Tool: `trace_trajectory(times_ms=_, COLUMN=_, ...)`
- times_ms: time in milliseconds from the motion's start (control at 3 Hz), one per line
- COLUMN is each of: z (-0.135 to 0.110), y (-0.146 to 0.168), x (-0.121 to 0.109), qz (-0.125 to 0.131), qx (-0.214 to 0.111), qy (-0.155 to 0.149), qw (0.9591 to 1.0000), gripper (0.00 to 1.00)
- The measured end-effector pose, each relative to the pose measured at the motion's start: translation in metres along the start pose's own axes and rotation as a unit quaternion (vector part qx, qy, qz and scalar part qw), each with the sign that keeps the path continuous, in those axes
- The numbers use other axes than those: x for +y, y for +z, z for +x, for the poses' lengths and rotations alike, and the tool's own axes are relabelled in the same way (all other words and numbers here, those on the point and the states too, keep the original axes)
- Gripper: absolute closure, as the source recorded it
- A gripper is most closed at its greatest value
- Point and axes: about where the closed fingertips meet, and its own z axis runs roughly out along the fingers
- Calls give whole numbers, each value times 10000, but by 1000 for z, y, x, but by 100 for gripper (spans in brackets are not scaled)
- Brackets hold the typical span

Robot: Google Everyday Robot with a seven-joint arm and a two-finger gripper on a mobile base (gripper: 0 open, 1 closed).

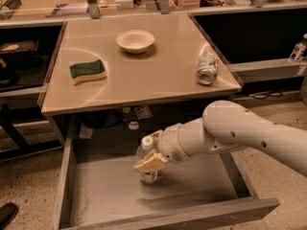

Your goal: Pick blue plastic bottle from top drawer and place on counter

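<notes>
The blue plastic bottle [146, 175], clear with a white cap, stands upright at the back middle of the open top drawer [108, 195]. My gripper [150, 164] reaches in from the right and is closing on the bottle's body. One cream finger lies across the bottle's front and hides part of its label. The bottle's base rests on the drawer's grey floor. The beige counter [144, 80] sits directly above the drawer.
On the counter are a white bowl [135, 40] at the back, a green-and-yellow sponge [88, 71] at the left and a silver-green can [207, 68] lying at the right edge. My white arm [249, 135] crosses the drawer's right wall. A cluttered wooden surface runs behind.
</notes>
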Motion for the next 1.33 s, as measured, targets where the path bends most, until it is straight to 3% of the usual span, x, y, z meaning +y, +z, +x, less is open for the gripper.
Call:
trace_trajectory(times_ms=667, z=-7, y=-11, x=7, qz=98, qx=9, qy=-19, qw=9999, gripper=89)
trace_trajectory(times_ms=1000, z=-38, y=-40, x=17, qz=316, qx=111, qy=-82, qw=9994, gripper=100)
trace_trajectory(times_ms=1333, z=-80, y=-74, x=23, qz=590, qx=246, qy=-263, qw=9976, gripper=100)
